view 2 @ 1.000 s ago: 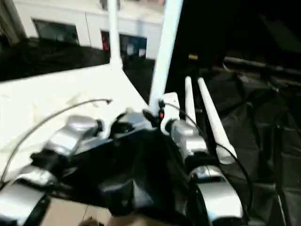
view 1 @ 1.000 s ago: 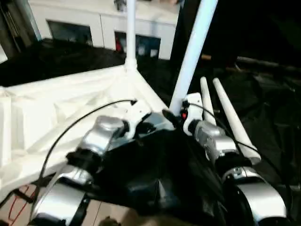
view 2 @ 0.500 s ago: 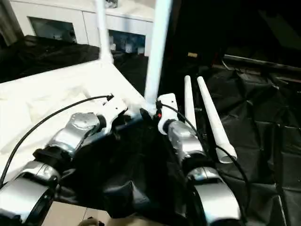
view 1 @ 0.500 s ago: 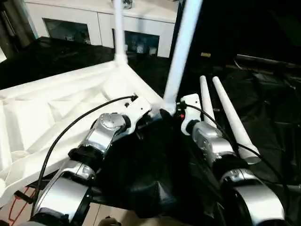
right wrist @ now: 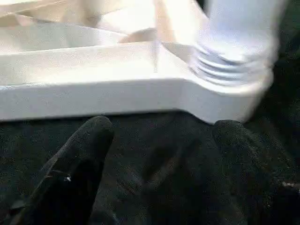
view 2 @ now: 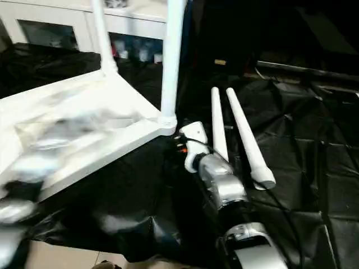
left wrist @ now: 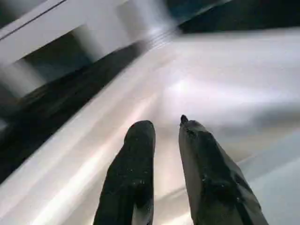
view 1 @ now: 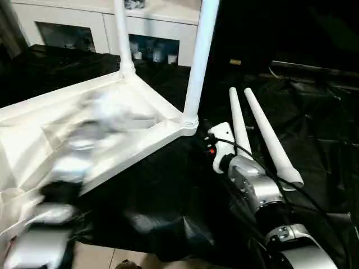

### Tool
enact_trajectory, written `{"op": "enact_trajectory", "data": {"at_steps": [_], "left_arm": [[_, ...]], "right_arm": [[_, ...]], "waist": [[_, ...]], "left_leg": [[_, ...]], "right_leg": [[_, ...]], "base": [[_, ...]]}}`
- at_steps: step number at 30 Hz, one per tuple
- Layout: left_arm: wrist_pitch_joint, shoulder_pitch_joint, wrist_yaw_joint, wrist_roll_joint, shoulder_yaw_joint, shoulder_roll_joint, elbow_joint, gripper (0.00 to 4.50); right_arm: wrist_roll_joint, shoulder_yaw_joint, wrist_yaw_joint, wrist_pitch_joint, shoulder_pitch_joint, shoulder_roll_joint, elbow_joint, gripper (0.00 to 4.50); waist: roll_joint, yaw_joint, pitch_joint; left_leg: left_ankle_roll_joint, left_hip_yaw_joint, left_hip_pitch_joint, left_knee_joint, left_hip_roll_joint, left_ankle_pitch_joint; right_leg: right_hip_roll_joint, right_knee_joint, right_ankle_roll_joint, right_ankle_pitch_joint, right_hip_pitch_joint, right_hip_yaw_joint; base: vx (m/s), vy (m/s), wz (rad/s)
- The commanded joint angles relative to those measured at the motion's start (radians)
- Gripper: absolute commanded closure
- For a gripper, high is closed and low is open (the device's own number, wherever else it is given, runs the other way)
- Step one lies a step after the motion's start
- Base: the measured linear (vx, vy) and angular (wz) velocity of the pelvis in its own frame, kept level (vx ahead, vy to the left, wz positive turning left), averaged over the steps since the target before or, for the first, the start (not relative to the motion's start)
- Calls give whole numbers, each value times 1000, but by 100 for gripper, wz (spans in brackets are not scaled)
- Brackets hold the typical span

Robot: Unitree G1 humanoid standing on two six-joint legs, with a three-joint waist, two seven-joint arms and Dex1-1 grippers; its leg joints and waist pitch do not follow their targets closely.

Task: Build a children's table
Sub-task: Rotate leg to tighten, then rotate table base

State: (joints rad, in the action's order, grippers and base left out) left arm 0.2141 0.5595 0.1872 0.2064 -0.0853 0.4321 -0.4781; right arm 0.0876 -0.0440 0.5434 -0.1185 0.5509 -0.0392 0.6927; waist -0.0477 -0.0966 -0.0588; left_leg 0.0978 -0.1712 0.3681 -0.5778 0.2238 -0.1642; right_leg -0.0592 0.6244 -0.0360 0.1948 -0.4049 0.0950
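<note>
- The table top [view 1: 84,134] lies upside down on the black sheet [view 1: 168,207], ribbed underside facing up
- Two legs stand upright in corner sockets: the near leg [view 1: 196,61] at the corner closest to the right arm, the far leg [view 1: 123,39] at the corner beyond it
- Two loose legs [view 1: 255,131] lie side by side on the sheet, just to the right of the fitted corner, thin ends pointing away from the robot
- Right gripper [right wrist: 159,154] sits low on the sheet facing that near corner socket [right wrist: 234,70], fingers spread wide, nothing between them
- Left gripper [left wrist: 166,154] hangs over the white underside of the top, its two fingers [left wrist: 133,159] a narrow gap apart and holding nothing; in the head views that arm is a blur
- White cabinet [view 1: 151,39] with glass doors stands behind, no part of the job
- Reads like the halfway mark: two legs in, two to go, both grippers free of the leg by the right arm
- Next call, I'd say: right gripper stays by the near corner, left gripper goes to the near side of the top, and the top gets turned
- Then a loose leg's thick end has to meet an empty socket squarely and be pushed or twisted home; which empty corner is reachable I can't tell from here
</note>
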Motion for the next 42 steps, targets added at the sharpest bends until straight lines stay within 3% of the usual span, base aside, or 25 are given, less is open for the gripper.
{"op": "enact_trajectory", "data": {"at_steps": [1,3,5,7,9,17,20,24,27,29,30,34,37,42], "left_arm": [[31,-42,-26,44,-25,11,90,343],[105,-140,-16,70,-55,51,199,343],[133,-168,-10,71,-60,61,230,371],[200,-217,-17,65,-75,78,284,379],[256,-259,-31,64,-101,95,312,411],[355,-336,-19,81,-159,118,365,450],[391,-349,24,59,-142,134,377,450],[425,-373,238,-17,-28,175,368,450],[463,-370,312,-39,2,181,376,450],[511,-368,388,-76,32,197,412,450],[571,-371,482,-133,65,218,466,450],[625,-377,611,-217,115,257,537,450],[602,-344,737,-294,152,258,564,450],[591,-276,829,-341,202,232,570,450]], "right_arm": [[-7,-6,-1,-4,23,3,20,66],[-28,-16,-15,-16,58,0,73,66],[-32,-18,-17,-20,71,-1,94,66],[-29,-21,-8,-29,94,2,129,97],[-30,-28,6,-39,108,8,150,107],[-50,-41,-6,-22,151,35,226,180],[-51,-42,-11,-8,165,40,260,192],[-55,-34,-27,25,202,55,328,237],[-56,-25,-37,39,220,62,356,260],[-55,-21,-41,47,231,65,371,280],[-55,-21,-43,57,236,66,382,286],[-55,-21,-42,66,237,62,390,316],[-57,-16,-40,83,241,53,409,348],[-57,-11,-44,95,245,46,422,375]], "waist": [[20,-2,69],[24,-5,69],[24,-7,65],[27,-16,66],[27,-16,63],[28,-13,63],[29,-14,64],[28,-17,65],[30,-16,65],[27,-14,65],[27,-13,64],[28,-13,63],[29,-13,62],[30,-13,63]], "left_leg": [[-10,6,-17,64,26,-187],[-1,5,-20,66,26,-198],[5,1,-22,65,22,-217],[14,2,-26,65,22,-244],[14,4,-19,69,19,-249],[15,10,-19,70,18,-272],[16,9,-19,70,18,-269],[20,10,-20,72,17,-269],[29,8,-23,72,20,-268],[31,7,-22,72,18,-263],[30,6,-21,72,17,-260],[32,5,-21,72,15,-250],[36,3,-21,71,14,-263],[42,4,-18,71,13,-251]], "right_leg": [[-86,-68,-179,122,51,-60],[-84,-66,-184,125,49,-60],[-83,-72,-183,148,44,-62],[-84,-75,-175,172,43,-64],[-83,-76,-168,180,47,-63],[-83,-79,-158,220,44,-61],[-82,-78,-164,204,42,-62],[-85,-75,-174,198,42,-62],[-85,-73,-185,169,42,-64],[-86,-70,-185,166,45,-64],[-85,-69,-186,168,44,-65],[-84,-68,-190,162,45,-64],[-83,-70,-185,182,45,-66],[-83,-69,-178,182,50,-66]], "base": [[0,0,0],[0,0,0],[0,0,0],[0,0,0],[0,0,0],[0,0,0],[0,0,0],[0,0,0],[0,0,0],[0,0,0],[0,0,0],[0,0,0],[0,0,0],[0,0,0]]}}
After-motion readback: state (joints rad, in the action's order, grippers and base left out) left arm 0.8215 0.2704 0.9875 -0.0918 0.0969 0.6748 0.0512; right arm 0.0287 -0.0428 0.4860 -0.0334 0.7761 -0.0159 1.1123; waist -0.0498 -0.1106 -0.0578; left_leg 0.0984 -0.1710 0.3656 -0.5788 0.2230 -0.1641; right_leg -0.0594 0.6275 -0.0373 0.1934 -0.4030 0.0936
